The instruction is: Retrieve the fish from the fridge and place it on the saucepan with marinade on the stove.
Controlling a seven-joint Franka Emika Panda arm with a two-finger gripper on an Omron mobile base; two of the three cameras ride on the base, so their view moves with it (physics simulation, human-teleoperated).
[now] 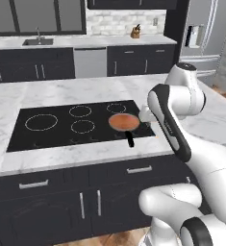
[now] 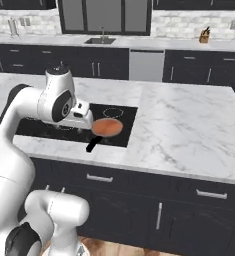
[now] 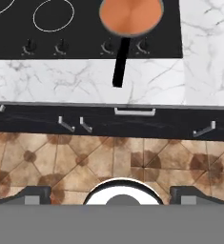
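Observation:
The saucepan [image 1: 123, 122] stands on the front right burner of the stove [image 1: 56, 124], its black handle [image 1: 130, 139] pointing toward the counter's front edge. Orange-red marinade [image 3: 131, 14] fills its inside. The fish is out of view. The fridge [image 1: 203, 33] stands closed at the back right. My gripper [image 3: 112, 191] hangs above the front of the island, on the handle side of the pan, looking down past the counter to the floor. Its fingertips [image 3: 33, 193] stand far apart with nothing between them, so it is open.
White marble counter [image 2: 189, 125] stretches to the right of the stove. Small knobs [image 3: 61, 46] line the stove's front. Dark cabinets with bar handles [image 3: 135, 112] sit below, over a brown tiled floor [image 3: 85, 157]. A sink [image 2: 100, 40] and knife block [image 2: 204, 35] are on the back counter.

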